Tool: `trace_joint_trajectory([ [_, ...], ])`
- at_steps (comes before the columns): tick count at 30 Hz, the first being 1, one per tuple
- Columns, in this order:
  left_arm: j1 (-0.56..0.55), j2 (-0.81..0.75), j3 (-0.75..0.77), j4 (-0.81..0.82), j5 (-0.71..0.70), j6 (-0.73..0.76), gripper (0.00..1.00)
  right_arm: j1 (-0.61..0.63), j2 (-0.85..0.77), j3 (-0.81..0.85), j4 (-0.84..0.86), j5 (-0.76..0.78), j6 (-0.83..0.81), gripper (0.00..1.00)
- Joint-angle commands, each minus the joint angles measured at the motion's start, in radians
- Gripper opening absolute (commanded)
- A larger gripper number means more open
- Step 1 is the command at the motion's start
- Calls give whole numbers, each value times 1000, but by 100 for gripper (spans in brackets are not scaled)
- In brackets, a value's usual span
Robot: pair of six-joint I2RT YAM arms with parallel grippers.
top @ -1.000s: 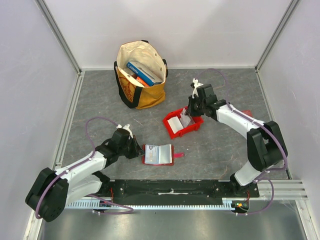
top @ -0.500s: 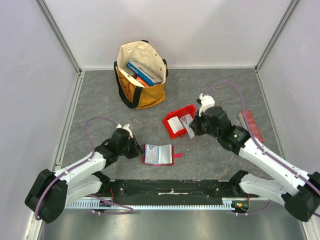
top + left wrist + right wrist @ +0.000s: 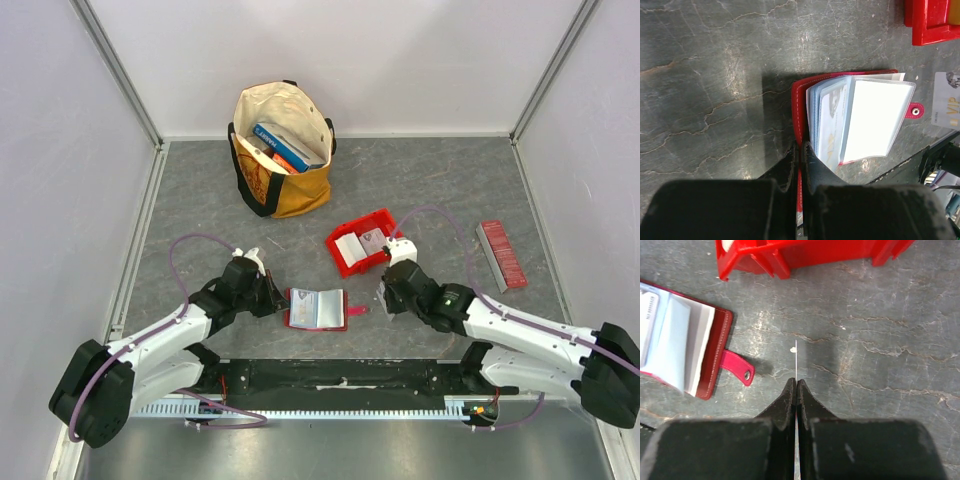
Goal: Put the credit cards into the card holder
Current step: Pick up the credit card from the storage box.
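Right arm has swung back from the red bin [image 3: 352, 268] toward the near side since the earlier frame, while the left arm hasn't shifted. The right tool [image 3: 384, 296] now sits low over the table [image 3: 200, 200], just right of the wallet [image 3: 317, 309]. It is pinched narrow on one card [image 3: 946, 100], which shows in its own wrist view as a thin pale line past the fingertips. So the card is gripped by one end with the free end leading, probably to leave an edge to slide into a sleeve. The card is near the wallet's snap tab [image 3: 738, 369] but not touching it yet. The wallet lies open on the table at near middle with its clear sleeves fanned up, and at least one looks filled. The left tool [image 3: 800, 150] is clamped on the wallet's left edge, likely to pin it so it won't skid or flip shut when the card is pushed in from the right. Other cards [image 3: 350, 247] wait in the bin, just far of the wallet. A tote bag [image 3: 290, 195] sits far left and a ridged red strip [image 3: 500, 254] at right, neither in use. Judged mid-task: the carry is about done and the insert is next, with the card needing a tilt to match a sleeve mouth.
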Motion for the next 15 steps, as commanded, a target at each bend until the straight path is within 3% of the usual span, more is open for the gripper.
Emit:
trace_joint_trajectory([
  [1, -1, 0, 31, 15, 16, 29, 2, 24, 21, -41, 106, 105, 54, 1],
  [7, -1, 11, 34, 20, 22, 29, 2, 63, 118, -47, 120, 112, 69, 3],
  [15, -1, 6, 33, 17, 19, 31, 2, 64, 95, -69, 111, 61, 93, 13],
])
